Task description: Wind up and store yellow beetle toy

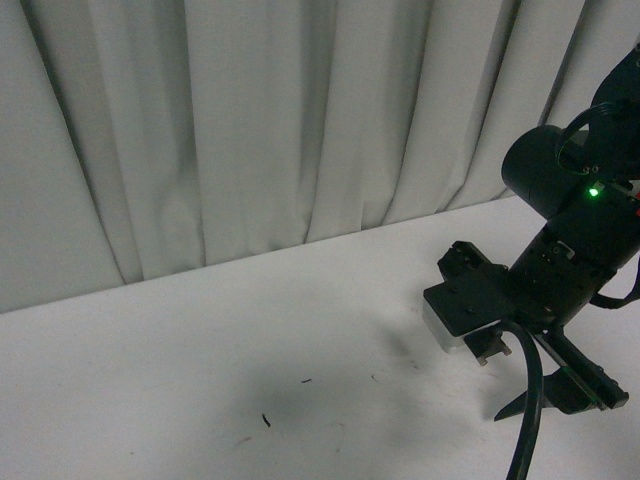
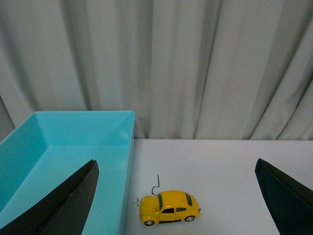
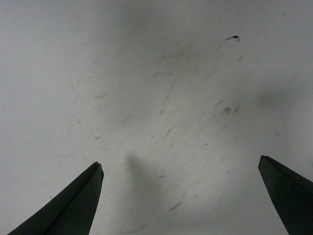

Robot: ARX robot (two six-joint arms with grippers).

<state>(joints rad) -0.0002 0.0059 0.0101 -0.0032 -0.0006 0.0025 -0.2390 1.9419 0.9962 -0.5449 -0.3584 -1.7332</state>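
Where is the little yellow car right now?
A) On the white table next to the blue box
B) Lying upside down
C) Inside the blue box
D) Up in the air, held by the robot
A: in the left wrist view the yellow beetle toy stands on its wheels on the white table, just outside the wall of the blue box, and nothing is holding it.

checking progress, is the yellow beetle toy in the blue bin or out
Out. The yellow beetle toy stands on the table beside the blue bin.
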